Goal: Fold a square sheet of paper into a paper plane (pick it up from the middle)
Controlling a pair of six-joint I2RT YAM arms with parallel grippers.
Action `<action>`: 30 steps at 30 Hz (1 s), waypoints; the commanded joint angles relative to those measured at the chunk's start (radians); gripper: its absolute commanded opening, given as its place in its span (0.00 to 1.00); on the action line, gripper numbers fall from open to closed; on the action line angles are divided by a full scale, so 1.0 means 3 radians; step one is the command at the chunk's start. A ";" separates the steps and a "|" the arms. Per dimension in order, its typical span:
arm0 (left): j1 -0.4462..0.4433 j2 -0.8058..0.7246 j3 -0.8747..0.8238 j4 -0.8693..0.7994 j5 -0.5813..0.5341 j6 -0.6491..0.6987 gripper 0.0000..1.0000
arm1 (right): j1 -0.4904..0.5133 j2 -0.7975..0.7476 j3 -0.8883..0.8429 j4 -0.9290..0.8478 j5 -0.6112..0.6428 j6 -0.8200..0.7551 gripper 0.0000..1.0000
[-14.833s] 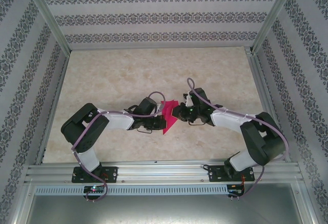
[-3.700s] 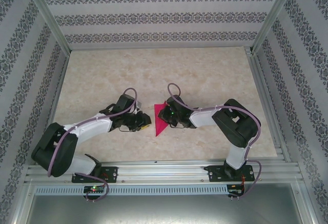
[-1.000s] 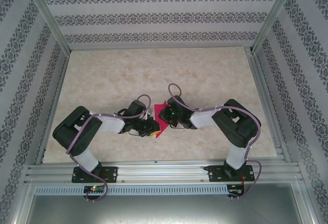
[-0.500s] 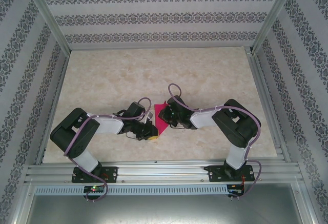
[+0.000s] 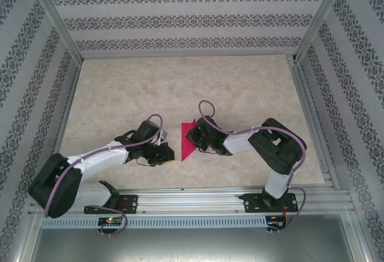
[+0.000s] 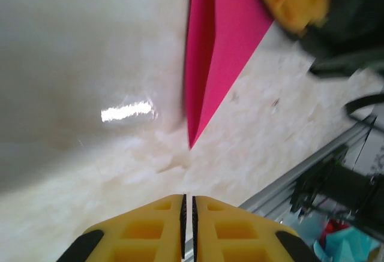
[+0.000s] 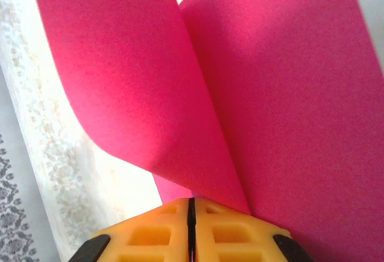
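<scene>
Sitting pinched in right gripper [image 7: 191, 201], pink paper [image 7: 288, 94]

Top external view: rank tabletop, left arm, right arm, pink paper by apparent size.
1. Tabletop
2. Left arm and right arm: too alike to rank
3. Pink paper

One magenta paper sheet [image 5: 187, 143] is lying on one marbled table [image 5: 180, 82]; two robot arms are showing, left arm [image 5: 102, 154] & right arm [image 5: 264, 142], w/ two grippers: left gripper [image 5: 167, 154], right gripper [image 5: 192, 137].
</scene>
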 commanded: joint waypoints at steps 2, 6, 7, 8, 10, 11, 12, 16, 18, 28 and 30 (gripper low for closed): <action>0.0087 0.0015 0.0069 0.0196 -0.0210 -0.0223 0.18 | 0.0154 0.0132 -0.0217 -0.0536 0.0180 0.0242 0.11; 0.0082 0.0400 0.0261 0.0668 0.0012 -0.0336 0.18 | 0.0193 0.0113 -0.0231 -0.0511 0.0230 0.0286 0.12; 0.0078 0.0506 0.0318 0.0748 0.0037 -0.0360 0.18 | 0.0196 0.0116 -0.0221 -0.0512 0.0222 0.0281 0.12; 0.0079 0.0586 0.0364 0.0801 0.0049 -0.0377 0.18 | 0.0193 0.0129 -0.0210 -0.0511 0.0217 0.0275 0.12; 0.0075 0.0758 0.0438 0.0925 0.0077 -0.0425 0.18 | 0.0193 0.0154 -0.0197 -0.0482 0.0200 0.0270 0.12; 0.0072 0.0820 0.0454 0.0983 0.0092 -0.0448 0.18 | 0.0193 0.0165 -0.0185 -0.0479 0.0190 0.0268 0.12; 0.0067 0.0898 0.0473 0.1044 0.0116 -0.0472 0.18 | 0.0193 0.0180 -0.0172 -0.0470 0.0176 0.0265 0.12; 0.0037 0.1163 0.0593 0.1068 0.0192 -0.0472 0.18 | 0.0193 0.0231 -0.0128 -0.0459 0.0127 0.0250 0.12; 0.0026 0.1267 0.0659 0.0932 0.0182 -0.0425 0.17 | 0.0188 0.0242 -0.0123 -0.0452 0.0124 0.0255 0.12; -0.0015 0.1434 0.0566 0.0715 -0.0026 -0.0352 0.12 | 0.0163 0.0229 -0.0104 -0.0459 0.0081 0.0209 0.12; -0.0015 0.1428 0.0488 0.0833 -0.0007 -0.0383 0.11 | 0.0154 0.0224 -0.0102 -0.0457 0.0078 0.0199 0.12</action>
